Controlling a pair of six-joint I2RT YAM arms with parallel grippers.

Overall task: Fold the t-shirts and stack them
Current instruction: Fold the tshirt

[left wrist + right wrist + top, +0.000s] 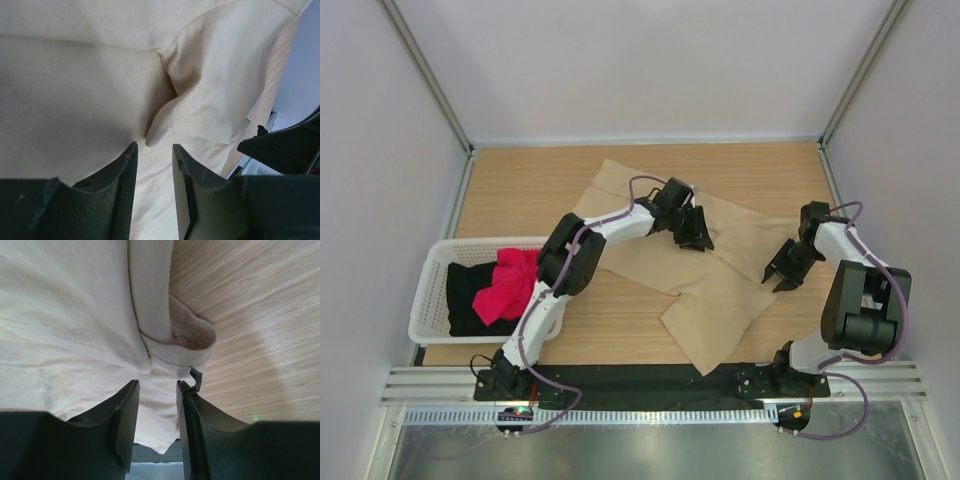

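The large tan t-shirt (pixel 720 285) lies partly folded and rumpled across the middle of the wooden table. My left gripper (pixel 696 238) is low over its upper middle. In the left wrist view the jaws (pixel 154 150) stand apart just behind a small raised fold (pixel 162 125) of tan cloth. My right gripper (pixel 780 275) is low at the shirt's right side. Its jaws (pixel 158 387) are apart over a hemmed edge and a ribbed band (pixel 192 347), with cloth showing between them. The red-pink t-shirt (pixel 510 285) and black t-shirt (pixel 470 300) lie bunched in the basket.
The white slotted basket (pixel 428 285) stands at the table's left edge. Bare wood (pixel 530 190) shows behind and left of the tan shirt. Enclosure walls surround the table, and a metal rail (pixel 640 385) runs along the near edge.
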